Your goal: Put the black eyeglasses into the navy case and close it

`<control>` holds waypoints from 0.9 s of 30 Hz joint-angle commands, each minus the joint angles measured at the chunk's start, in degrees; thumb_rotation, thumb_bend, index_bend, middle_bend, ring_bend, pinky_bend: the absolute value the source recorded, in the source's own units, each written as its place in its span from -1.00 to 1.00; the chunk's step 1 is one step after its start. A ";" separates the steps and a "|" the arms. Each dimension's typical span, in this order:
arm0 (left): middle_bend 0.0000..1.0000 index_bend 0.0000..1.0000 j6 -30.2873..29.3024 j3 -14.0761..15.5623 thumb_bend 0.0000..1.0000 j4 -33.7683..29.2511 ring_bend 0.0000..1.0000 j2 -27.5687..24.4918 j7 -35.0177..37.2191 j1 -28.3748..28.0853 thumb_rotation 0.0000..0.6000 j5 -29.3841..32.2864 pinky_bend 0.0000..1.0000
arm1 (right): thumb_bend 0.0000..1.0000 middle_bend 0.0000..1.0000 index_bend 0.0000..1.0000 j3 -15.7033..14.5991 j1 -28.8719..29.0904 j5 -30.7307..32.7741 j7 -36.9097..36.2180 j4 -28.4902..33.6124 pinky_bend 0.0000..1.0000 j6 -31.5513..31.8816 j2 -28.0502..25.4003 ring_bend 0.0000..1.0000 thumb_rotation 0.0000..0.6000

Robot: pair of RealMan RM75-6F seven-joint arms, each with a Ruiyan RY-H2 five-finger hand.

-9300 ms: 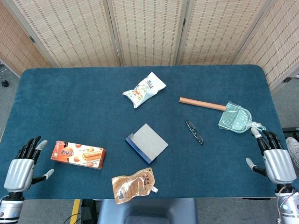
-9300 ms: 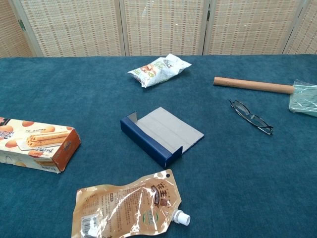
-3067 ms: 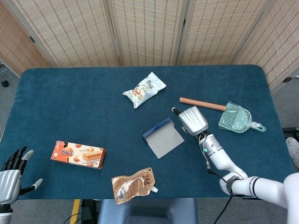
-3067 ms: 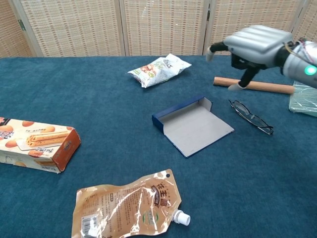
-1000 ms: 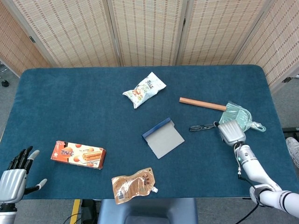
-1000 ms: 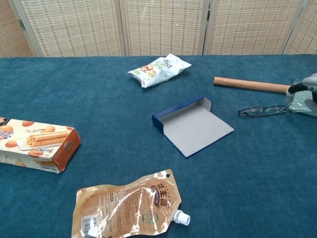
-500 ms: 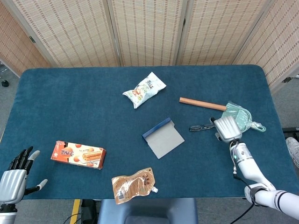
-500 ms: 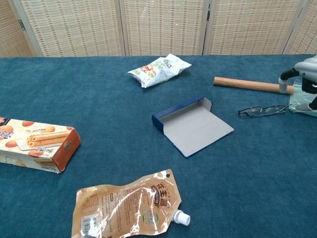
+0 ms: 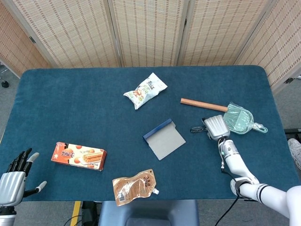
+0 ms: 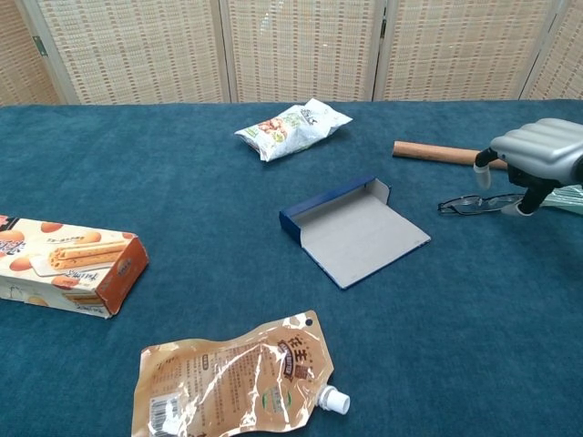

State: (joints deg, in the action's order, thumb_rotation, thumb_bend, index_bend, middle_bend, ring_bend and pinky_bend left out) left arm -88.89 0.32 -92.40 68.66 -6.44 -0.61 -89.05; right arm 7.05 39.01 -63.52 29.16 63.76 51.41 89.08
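The black eyeglasses (image 10: 469,204) lie folded on the blue cloth, right of the navy case (image 10: 355,232). The case lies open and flat, grey lining up, with its navy wall at the far-left side; in the head view it is the case (image 9: 163,139) at mid-table. My right hand (image 10: 537,153) hovers over the right end of the glasses, fingers bent downward and thumb apart, holding nothing. From the head view the right hand (image 9: 215,126) covers part of the eyeglasses (image 9: 197,129). My left hand (image 9: 11,181) hovers open at the near left corner.
A snack bag (image 9: 146,90) lies at the back. A wooden-handled green dustpan (image 9: 239,119) lies right of the glasses, its handle (image 10: 435,153) just behind them. A biscuit box (image 9: 78,156) and a brown spout pouch (image 9: 134,187) sit at the front left.
My right hand has moved left, from beside the dustpan to above the right end of the glasses. The glasses and the case have been moved and turned.
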 commanded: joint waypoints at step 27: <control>-0.89 -0.67 -0.10 -0.06 -0.62 0.97 -0.92 -0.04 0.87 0.27 1.00 0.33 -0.65 | -0.43 1.00 -0.08 1.26 1.64 1.03 0.18 -8.02 1.00 -1.73 6.59 1.00 1.00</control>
State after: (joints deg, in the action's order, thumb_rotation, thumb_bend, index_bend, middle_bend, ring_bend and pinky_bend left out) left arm -88.98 0.25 -91.43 68.62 -5.56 -0.33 -88.71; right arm 8.27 40.60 -62.52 29.36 55.87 49.78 95.55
